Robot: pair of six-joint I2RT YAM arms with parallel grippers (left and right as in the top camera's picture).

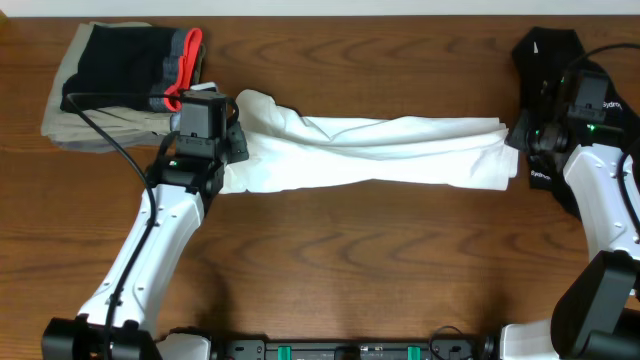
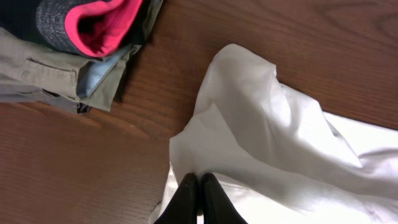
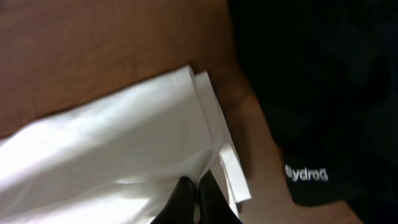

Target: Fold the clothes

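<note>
Both hands (image 2: 199, 182) (image 3: 196, 183) tight on T-shirt (image 1: 380, 152)

Has the bunched white cotton T-shirt (image 1: 370, 150) across the brown wooden bench (image 1: 350, 260), left hand (image 1: 236, 150) and right hand (image 1: 514, 140) at its ends. Shows the folded beige, black and grey-red clothes stack (image 1: 110, 85) behind the left end, the crumpled black top (image 1: 545, 55) behind the right.

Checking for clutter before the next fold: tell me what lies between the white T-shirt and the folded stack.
Only bare table lies between the white T-shirt and the folded stack; the left wrist view shows it best.
</note>
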